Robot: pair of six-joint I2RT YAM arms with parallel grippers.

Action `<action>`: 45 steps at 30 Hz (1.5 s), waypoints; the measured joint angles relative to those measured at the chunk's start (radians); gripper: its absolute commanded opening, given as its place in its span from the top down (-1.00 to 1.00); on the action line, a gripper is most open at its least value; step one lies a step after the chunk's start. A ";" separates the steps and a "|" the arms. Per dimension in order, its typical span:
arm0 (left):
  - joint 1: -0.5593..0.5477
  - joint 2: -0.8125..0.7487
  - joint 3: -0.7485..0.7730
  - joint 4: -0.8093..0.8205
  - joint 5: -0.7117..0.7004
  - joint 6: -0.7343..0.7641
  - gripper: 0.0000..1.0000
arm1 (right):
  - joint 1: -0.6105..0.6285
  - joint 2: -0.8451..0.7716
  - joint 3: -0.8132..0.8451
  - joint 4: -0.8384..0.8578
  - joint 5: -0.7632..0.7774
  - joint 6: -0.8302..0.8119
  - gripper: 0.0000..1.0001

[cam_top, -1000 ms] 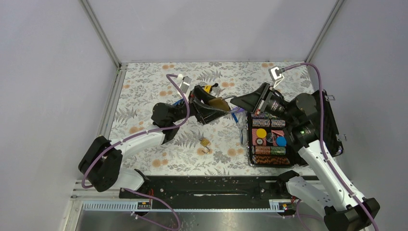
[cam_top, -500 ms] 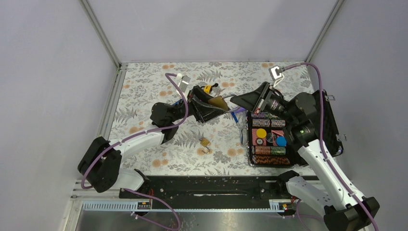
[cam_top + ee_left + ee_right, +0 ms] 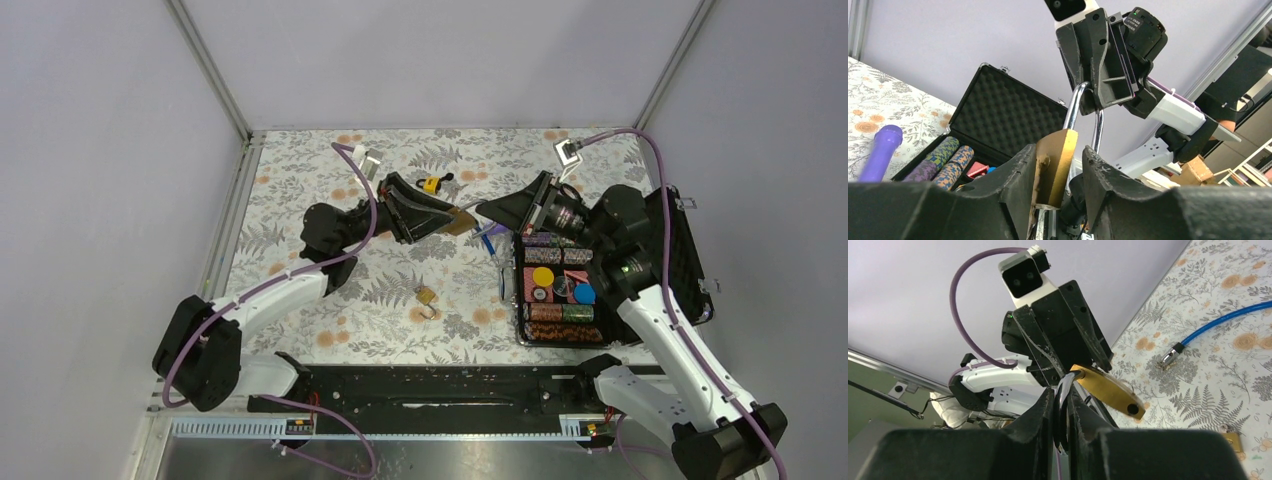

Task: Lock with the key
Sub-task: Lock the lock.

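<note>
A brass padlock [image 3: 462, 217] with a silver shackle hangs in the air between both grippers, above the flowered table. My left gripper [image 3: 448, 214] is partly open around the padlock body [image 3: 1055, 165]; the body leans on the left finger, with a thin gap by the right finger. My right gripper [image 3: 482, 209] is shut on the shackle [image 3: 1063, 402], pinched flat between its fingers. The right wrist view shows the brass body [image 3: 1108, 390] sticking out sideways with a round hole near its end. No key shows in either gripper.
An open black case [image 3: 685, 250] with rolls of poker chips lies at the right. A small brass padlock [image 3: 427, 297] lies on the table below the grippers. A yellow lock [image 3: 432, 183] lies at the back. A blue cable [image 3: 1223, 322] and a purple pen [image 3: 880, 150] lie near the case.
My left arm has drawn back a little to the left and turned its gripper slightly. The right gripper has shifted slightly left. The padlock stays held by the right gripper alone.
</note>
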 measured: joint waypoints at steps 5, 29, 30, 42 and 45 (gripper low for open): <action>0.004 0.034 0.000 0.053 0.010 -0.044 -0.13 | 0.000 0.019 -0.001 0.074 0.001 0.055 1.00; -0.018 0.077 -0.035 0.153 -0.050 -0.005 0.01 | 0.000 0.095 -0.008 0.181 0.000 0.261 1.00; -0.019 0.067 -0.039 0.141 -0.053 0.009 0.17 | 0.000 0.099 -0.008 0.171 0.001 0.263 1.00; -0.032 0.034 -0.040 0.046 -0.069 0.101 1.00 | -0.005 0.120 -0.008 0.143 0.005 0.302 0.53; -0.032 0.020 -0.039 -0.003 -0.069 0.109 1.00 | -0.005 0.123 -0.008 0.134 0.002 0.287 -0.18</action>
